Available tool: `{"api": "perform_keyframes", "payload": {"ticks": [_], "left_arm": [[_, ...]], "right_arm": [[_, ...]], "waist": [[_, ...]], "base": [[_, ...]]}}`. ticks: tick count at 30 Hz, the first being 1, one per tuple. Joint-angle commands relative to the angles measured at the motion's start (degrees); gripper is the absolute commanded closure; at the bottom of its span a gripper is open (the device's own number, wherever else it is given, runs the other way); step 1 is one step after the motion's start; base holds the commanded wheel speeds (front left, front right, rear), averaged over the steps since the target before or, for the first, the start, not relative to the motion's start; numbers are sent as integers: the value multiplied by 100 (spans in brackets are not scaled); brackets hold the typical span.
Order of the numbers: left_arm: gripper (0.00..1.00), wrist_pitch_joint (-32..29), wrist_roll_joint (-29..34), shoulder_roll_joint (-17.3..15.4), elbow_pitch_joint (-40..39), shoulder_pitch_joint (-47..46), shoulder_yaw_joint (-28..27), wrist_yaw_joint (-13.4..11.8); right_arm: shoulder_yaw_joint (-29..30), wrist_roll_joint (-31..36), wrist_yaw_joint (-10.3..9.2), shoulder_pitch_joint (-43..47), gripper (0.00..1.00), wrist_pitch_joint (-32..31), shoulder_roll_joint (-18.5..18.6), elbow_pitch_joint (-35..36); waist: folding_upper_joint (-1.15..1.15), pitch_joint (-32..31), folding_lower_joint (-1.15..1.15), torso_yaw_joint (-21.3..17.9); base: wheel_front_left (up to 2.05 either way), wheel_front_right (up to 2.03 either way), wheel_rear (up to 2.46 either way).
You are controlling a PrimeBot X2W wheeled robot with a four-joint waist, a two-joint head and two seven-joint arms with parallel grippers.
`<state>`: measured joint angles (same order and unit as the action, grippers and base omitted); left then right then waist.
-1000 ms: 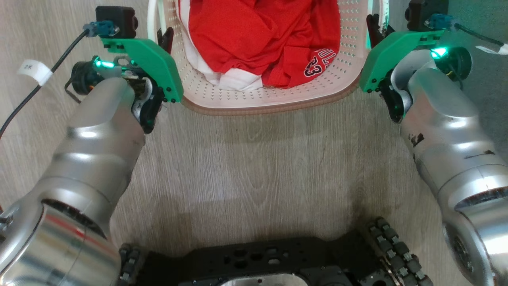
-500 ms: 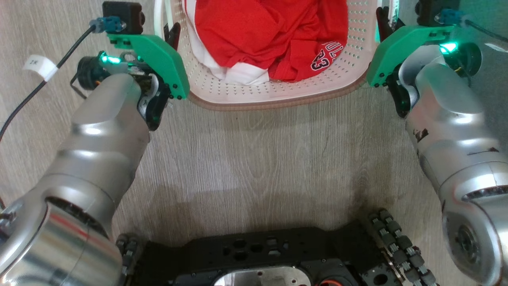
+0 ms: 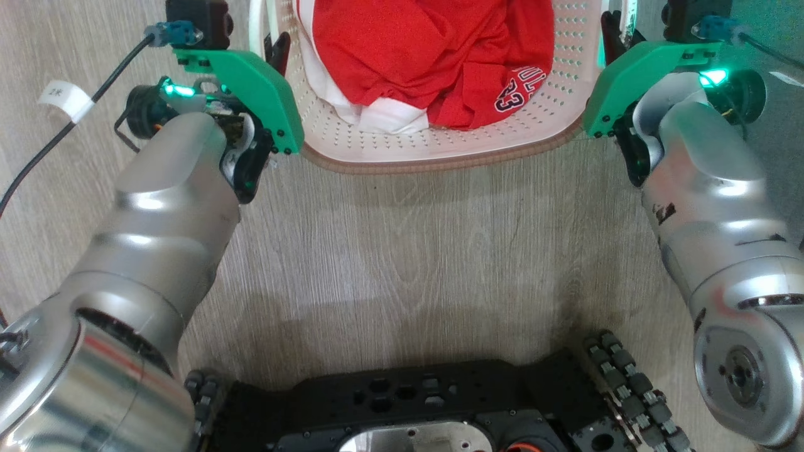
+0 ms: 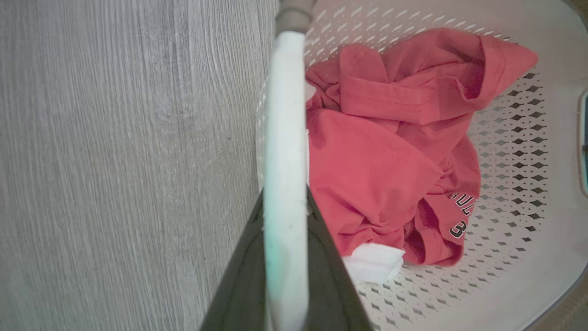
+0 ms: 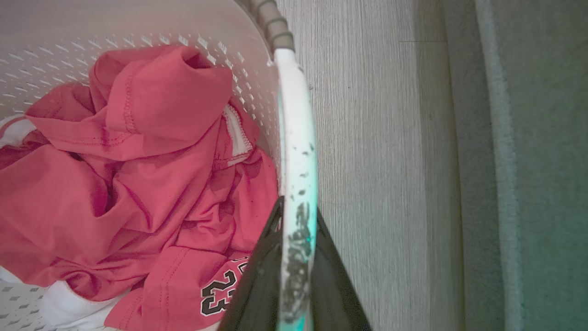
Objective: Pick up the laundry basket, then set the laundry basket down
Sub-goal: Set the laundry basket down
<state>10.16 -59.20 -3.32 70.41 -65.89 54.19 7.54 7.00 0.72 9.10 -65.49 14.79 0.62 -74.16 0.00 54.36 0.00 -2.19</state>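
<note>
Cream perforated laundry basket point(image 3: 440, 143), between both arms above the wood floor point(image 3: 408, 251), holds a red jersey point(image 3: 433, 56). Left gripper point(image 3: 277, 51) and right gripper point(image 3: 612, 34) each pinch a white side handle point(image 4: 285, 115), jaws nearly closed.

The red shirt point(image 5: 115, 184) in the laundry basket point(image 3: 389, 147) bears a black, white-edged "23" under part of a curved word, "UL" legible. Left of the basket, a white tag point(image 3: 61, 99) on a black cable point(image 3: 103, 88) carries small writing, too blurred to read

Clothing point(image 3: 433, 56) in the laundry basket point(image 3: 440, 141), left pincer point(image 3: 276, 53) on its left handle point(image 4: 285, 115), right pincer point(image 3: 612, 34) on its right handle point(image 5: 296, 138)
</note>
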Motion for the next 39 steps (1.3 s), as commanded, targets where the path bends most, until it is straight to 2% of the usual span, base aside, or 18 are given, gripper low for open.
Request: {"api": "perform_keyframes", "payload": {"ticks": [1,7,18,19,20,31,35,39], "left_arm": [[100,29,-46,-382,71,93,-33,-6],[100,-18,-155,-381,19,95,50,-6],[100,-75,-339,-391,-96,81,229,-6],[47,-69,-325,-383,-174,78,290,-6],[0,-106,-328,-378,-238,87,349,-6],[0,-185,-657,-520,-551,117,653,-6],[0,-69,-797,-547,-467,104,662,-6],[0,260,-843,-515,-285,102,619,-6]], "right_arm": [[117,56,-161,205,100,15,238,21],[256,193,-161,220,100,17,228,21],[-8,-42,-161,199,100,19,227,25],[-78,-169,-161,188,41,19,227,25],[-182,-337,-161,180,0,19,226,25],[-1876,-1948,-161,370,0,-137,226,355],[-2156,-2175,-161,384,0,-101,226,431],[-2137,-2128,-161,405,0,0,226,496]], "waist": [[0,-10,0,3],[0,-41,0,41],[0,-54,0,80],[0,-53,0,97],[0,-55,0,121],[0,-88,0,82],[0,-133,0,61],[0,-349,0,72]], "base": [[0,0,0],[0,0,0],[0,0,0],[0,0,0],[0,0,0],[0,0,0],[0,0,0],[0,0,0]]}}
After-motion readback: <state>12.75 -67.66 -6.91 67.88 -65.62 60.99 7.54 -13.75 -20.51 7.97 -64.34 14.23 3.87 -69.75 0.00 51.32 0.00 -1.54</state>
